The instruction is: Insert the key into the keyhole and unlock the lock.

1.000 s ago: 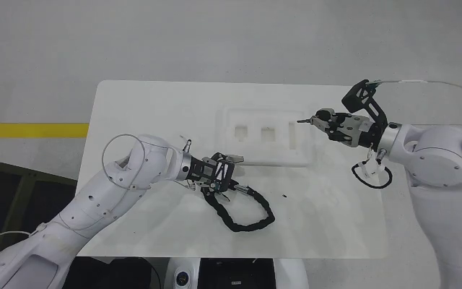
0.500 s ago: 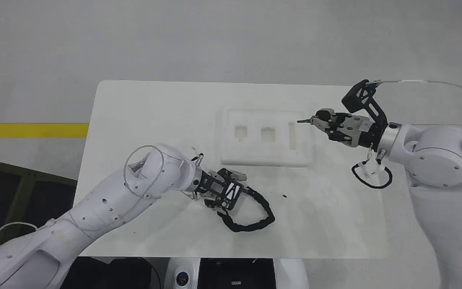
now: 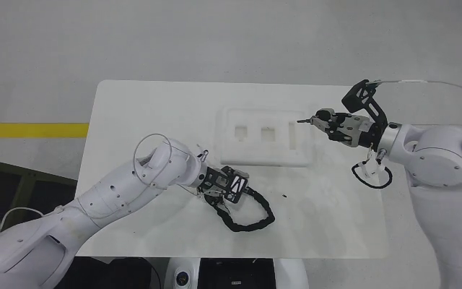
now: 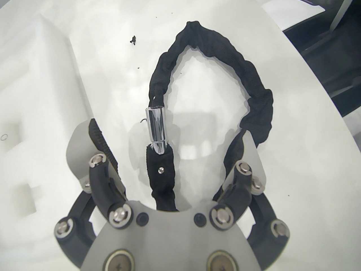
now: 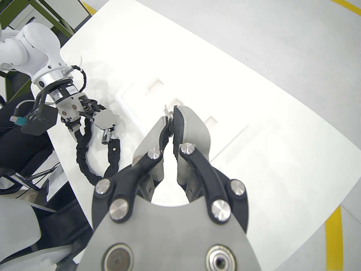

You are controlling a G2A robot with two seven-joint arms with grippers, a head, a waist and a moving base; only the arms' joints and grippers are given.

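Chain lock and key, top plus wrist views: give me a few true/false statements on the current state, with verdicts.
1. The right gripper has its jaws shut on the key. True.
2. The key sits in the keyhole of the chain lock. False: it is held in the air over the foam tray, apart from the lock.
3. The left gripper has its jaws open, one on each side of the lock's chrome cylinder. True.
4. The chain lock lies inside the foam tray. False: it lies on the table beside the tray.
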